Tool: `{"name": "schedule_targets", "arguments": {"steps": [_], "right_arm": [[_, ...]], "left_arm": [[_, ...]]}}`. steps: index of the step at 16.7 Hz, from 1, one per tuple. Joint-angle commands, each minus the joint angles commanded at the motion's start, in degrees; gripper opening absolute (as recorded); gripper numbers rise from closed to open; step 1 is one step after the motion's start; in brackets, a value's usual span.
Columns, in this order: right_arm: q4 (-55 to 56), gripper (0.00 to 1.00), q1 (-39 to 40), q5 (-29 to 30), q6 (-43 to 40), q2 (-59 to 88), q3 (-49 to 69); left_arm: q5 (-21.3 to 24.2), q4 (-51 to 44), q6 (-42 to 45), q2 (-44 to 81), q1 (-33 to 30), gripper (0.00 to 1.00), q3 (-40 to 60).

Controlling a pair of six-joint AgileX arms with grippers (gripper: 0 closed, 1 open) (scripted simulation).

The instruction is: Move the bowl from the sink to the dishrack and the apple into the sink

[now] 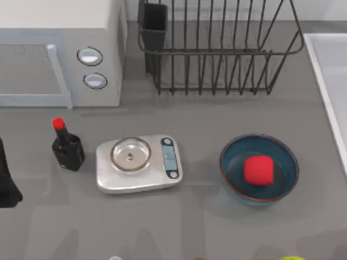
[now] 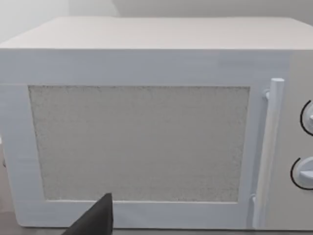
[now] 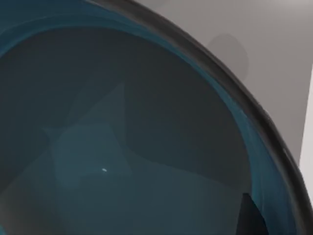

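Note:
A deep-blue bowl (image 1: 259,169) with a reddish rim stands on the grey table at the right front, just left of the sink (image 1: 328,70). The red apple (image 1: 258,170) lies inside it. The black wire dishrack (image 1: 219,49) stands at the back middle with its dark cutlery cup (image 1: 153,24) at its left corner. The right wrist view looks from very close into a blue bowl (image 3: 122,147) with nothing inside it, and a dark part of my right gripper (image 3: 252,215) sits by its rim. Where that bowl stands I cannot tell. My left arm (image 1: 6,181) is at the table's left edge.
A white microwave (image 1: 59,54) fills the back left, and the left wrist view faces its door (image 2: 142,142). A black bottle with a red cap (image 1: 67,146) and a silver kitchen scale (image 1: 138,163) stand left of the middle. Small greenish things (image 1: 293,258) peek in at the front edge.

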Motion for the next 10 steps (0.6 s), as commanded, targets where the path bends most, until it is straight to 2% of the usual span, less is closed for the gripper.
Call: {"name": "schedule_targets", "arguments": {"steps": [2,5,10], "right_arm": [[1.62,0.0,1.57,0.89,1.16,0.05,0.27],[7.97,0.0,7.88,4.3,5.13,0.44,0.99],[26.36,0.0,26.62,14.13,15.16,2.23,1.6]], "left_arm": [[0.0,0.0,0.0,0.0,0.0,1.0,0.0],[0.0,0.0,0.0,0.0,0.0,1.0,0.0],[0.0,0.0,0.0,0.0,0.0,1.0,0.0]]}}
